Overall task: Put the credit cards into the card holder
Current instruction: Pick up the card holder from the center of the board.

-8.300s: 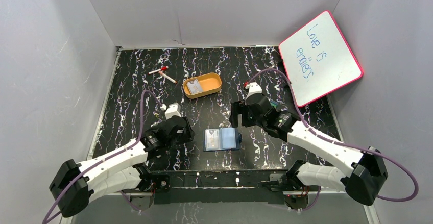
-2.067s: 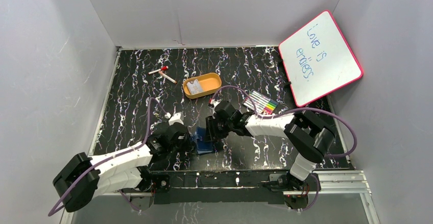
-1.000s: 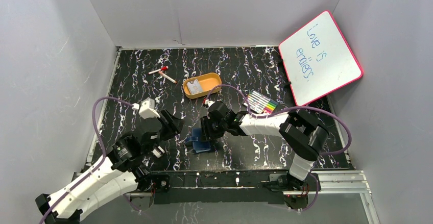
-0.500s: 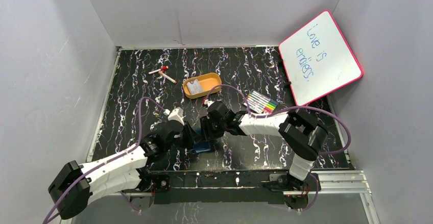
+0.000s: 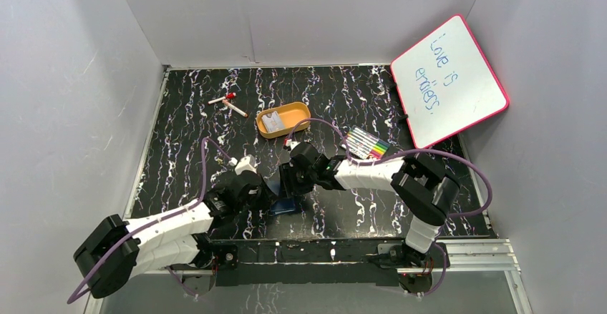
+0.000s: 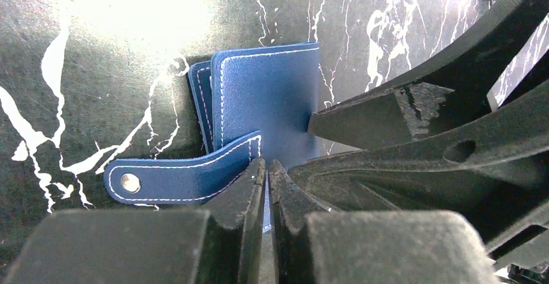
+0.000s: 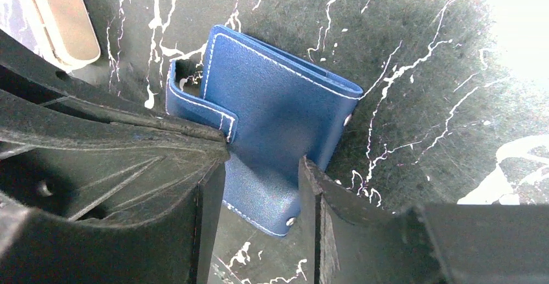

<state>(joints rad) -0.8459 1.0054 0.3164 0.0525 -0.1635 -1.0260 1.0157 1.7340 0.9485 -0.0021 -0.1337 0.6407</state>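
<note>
The card holder (image 6: pixel 265 96), a dark navy wallet, lies folded shut on the table, mostly hidden under both grippers in the top view (image 5: pixel 285 206). Its snap tab (image 6: pixel 181 175) sticks out loose to one side. My left gripper (image 6: pixel 267 162) is shut at the base of the tab, with a thin blue edge pinched between its fingers; in the top view it (image 5: pixel 270 191) meets the wallet's left side. My right gripper (image 7: pixel 262 174) is open, its jaws straddling a corner of the wallet (image 7: pixel 272 122). Pale credit cards (image 5: pixel 272 122) lie in the orange tray.
The orange oval tray (image 5: pixel 297 116) stands behind the wallet. A striped marker pack (image 5: pixel 366 143) lies to the right, behind the right arm. A pink-framed whiteboard (image 5: pixel 449 81) leans at the back right. A red-capped pen (image 5: pixel 227 102) lies at the back left.
The wallet, open earlier, is folded shut. My left arm, lifted back to the left a second ago, has come in and closed at the wallet. My right gripper has come across and down to it.
</note>
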